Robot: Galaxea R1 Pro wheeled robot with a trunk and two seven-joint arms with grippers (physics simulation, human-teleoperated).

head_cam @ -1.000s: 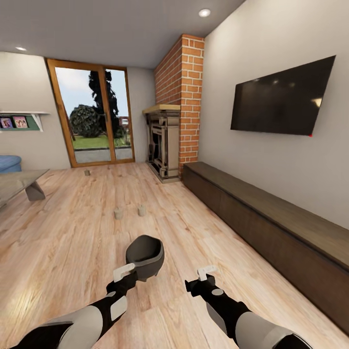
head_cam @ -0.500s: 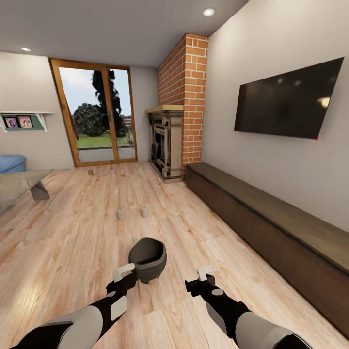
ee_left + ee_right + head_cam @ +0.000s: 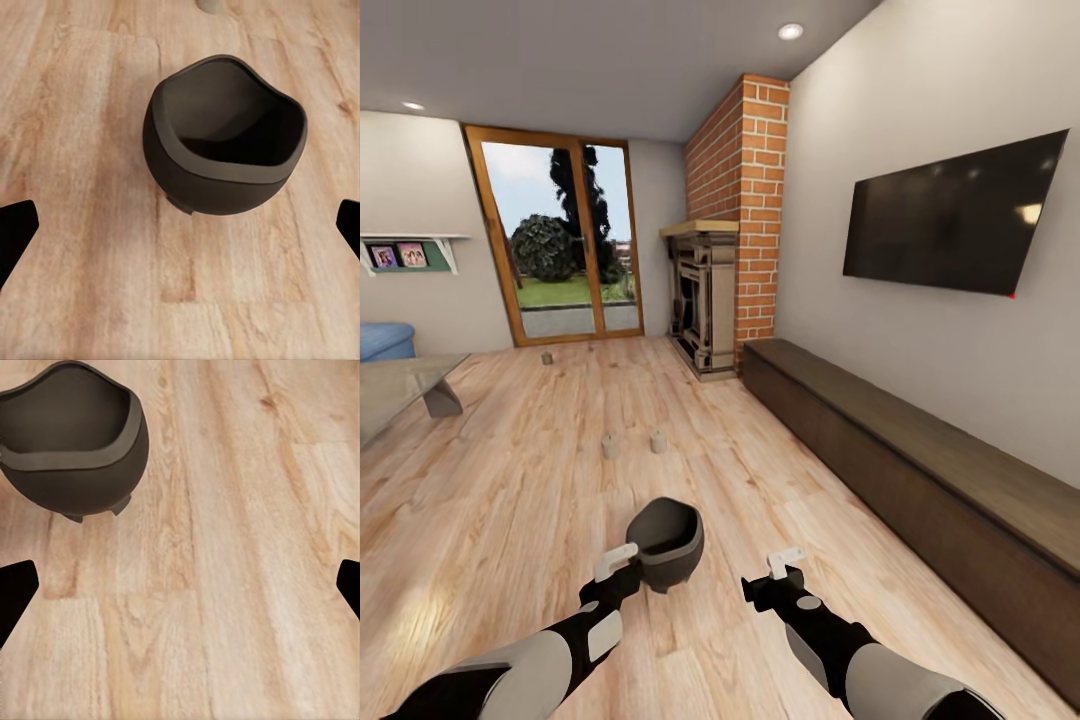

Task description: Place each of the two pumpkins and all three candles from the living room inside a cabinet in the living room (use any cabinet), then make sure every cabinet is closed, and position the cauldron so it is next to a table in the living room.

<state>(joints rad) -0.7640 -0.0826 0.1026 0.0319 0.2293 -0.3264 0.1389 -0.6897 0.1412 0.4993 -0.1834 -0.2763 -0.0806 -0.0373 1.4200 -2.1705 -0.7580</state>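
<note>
One cauldron (image 3: 665, 543) stands on the wood floor (image 3: 510, 520) just ahead of the left gripper (image 3: 622, 560), nearer to it than to the right gripper (image 3: 787, 562), touched by neither. In the left wrist view the cauldron (image 3: 225, 146) sits between the two dark fingertips (image 3: 15, 232), which are spread wide apart with nothing between them. The right wrist view shows its own fingertips (image 3: 16, 589) just as wide, over bare boards, the cauldron (image 3: 71, 442) off to one side. Three candles stand on the floor: two (image 3: 610, 447) (image 3: 658, 441) side by side beyond the cauldron, one (image 3: 546, 357) far off near the glass door (image 3: 560, 240). One table (image 3: 400, 385) shows at the left edge; one long cabinet (image 3: 920, 470) runs along the right wall, its fronts shut.
</note>
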